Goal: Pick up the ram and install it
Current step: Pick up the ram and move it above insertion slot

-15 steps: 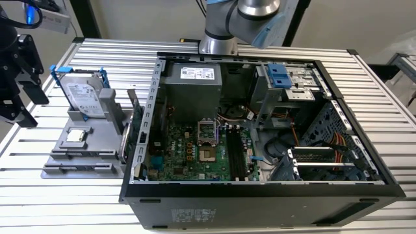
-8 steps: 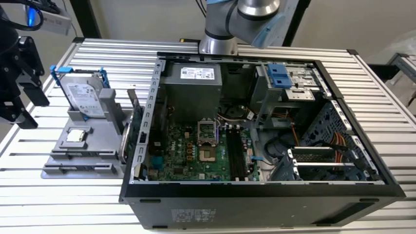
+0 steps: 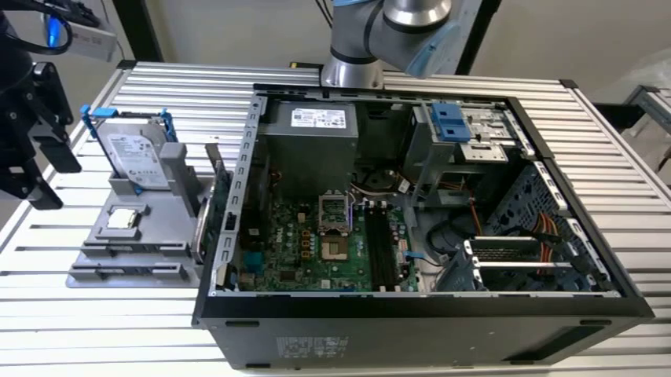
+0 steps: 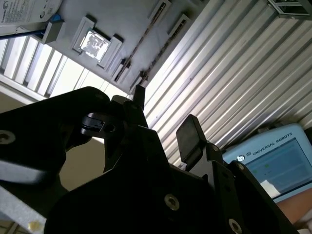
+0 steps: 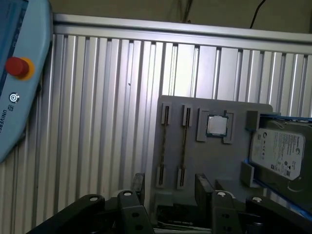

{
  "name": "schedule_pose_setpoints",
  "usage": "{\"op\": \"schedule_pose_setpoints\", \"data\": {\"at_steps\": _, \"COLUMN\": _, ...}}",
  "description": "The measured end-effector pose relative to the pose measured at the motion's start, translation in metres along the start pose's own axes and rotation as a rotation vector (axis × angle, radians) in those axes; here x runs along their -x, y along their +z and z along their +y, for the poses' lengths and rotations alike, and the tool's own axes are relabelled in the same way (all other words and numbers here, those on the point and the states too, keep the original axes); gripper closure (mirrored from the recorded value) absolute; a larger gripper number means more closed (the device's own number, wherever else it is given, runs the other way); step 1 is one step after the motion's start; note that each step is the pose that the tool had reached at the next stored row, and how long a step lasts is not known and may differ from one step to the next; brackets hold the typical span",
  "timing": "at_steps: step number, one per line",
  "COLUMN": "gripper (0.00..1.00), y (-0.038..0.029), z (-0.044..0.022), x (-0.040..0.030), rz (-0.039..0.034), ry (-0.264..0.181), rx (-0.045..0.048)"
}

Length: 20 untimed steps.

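The ram [image 5: 184, 145] shows edge-on as a thin dark strip standing in a slot of the grey holder [image 5: 214, 161]; a similar strip fills the neighbouring slot. In both wrist views my gripper [image 5: 170, 181] [image 4: 163, 113] is open with nothing between its black fingers, and it hovers short of the holder's slotted end. In the exterior view the gripper [image 3: 47, 169] hangs at the exterior view's left, beside the table's edge and apart from the holder [image 3: 94, 275]. The motherboard's long black memory slots [image 3: 379, 253] lie inside the open computer case [image 3: 419, 306].
On the holder also sit a silver hard drive in a blue frame [image 3: 137, 157] [image 5: 280, 156] and a small square processor chip [image 3: 124, 218] [image 5: 216, 125]. The case's walls rise around the motherboard. A blue teach pendant [image 5: 19, 73] [image 4: 273, 161] lies beside the slatted metal table [image 3: 105, 330].
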State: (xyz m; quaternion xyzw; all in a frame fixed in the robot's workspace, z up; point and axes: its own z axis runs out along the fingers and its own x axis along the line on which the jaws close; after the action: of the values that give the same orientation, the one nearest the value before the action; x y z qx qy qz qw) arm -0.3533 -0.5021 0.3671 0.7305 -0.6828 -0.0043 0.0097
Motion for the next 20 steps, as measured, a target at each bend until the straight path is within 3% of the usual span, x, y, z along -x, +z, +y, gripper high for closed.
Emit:
{"op": "schedule_pose_setpoints", "data": {"at_steps": 14, "gripper": 0.00, "y": 0.0095, "z": -0.0002, "x": 0.0001, "rz": 0.0002, "ry": 0.000, "rx": 0.0000}}
{"op": "schedule_pose_setpoints", "data": {"at_steps": 20, "gripper": 0.00, "y": 0.0141, "z": -0.0003, "x": 0.0002, "rz": 0.0038, "ry": 0.000, "rx": 0.0003}}
